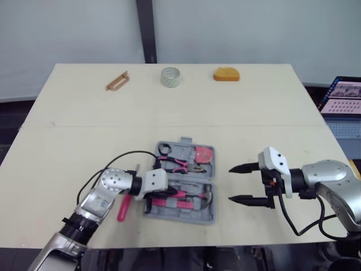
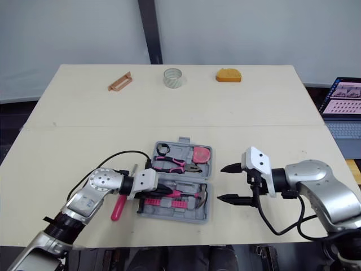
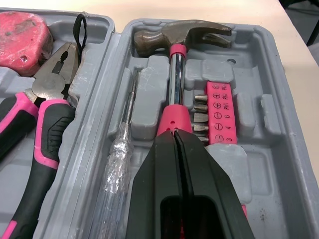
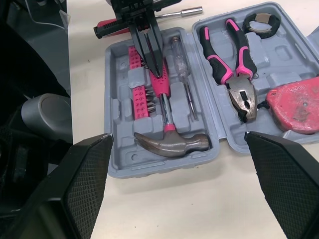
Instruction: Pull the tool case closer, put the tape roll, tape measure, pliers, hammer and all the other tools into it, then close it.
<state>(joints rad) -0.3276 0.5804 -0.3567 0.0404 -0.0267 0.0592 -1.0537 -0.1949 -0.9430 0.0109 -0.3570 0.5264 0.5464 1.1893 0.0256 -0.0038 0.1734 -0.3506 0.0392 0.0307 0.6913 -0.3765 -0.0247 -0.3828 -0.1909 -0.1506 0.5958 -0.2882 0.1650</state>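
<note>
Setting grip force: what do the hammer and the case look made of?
On the hammer, the head looks dull grey metal, the shaft bright chromed steel by its mirror shine, the grip pink, likely rubber or plastic. The case looks matte grey moulded plastic, with shaped recesses.

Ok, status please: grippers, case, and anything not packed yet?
Left gripper: jaws shut over hammer handle, in open case. Right gripper: jaws open, beside case. Tape roll at far table edge, pink-handled tool beside case: both unpacked.

Open laptop (image 1: 343, 100) just right of the pale table (image 1: 259, 107)
</note>
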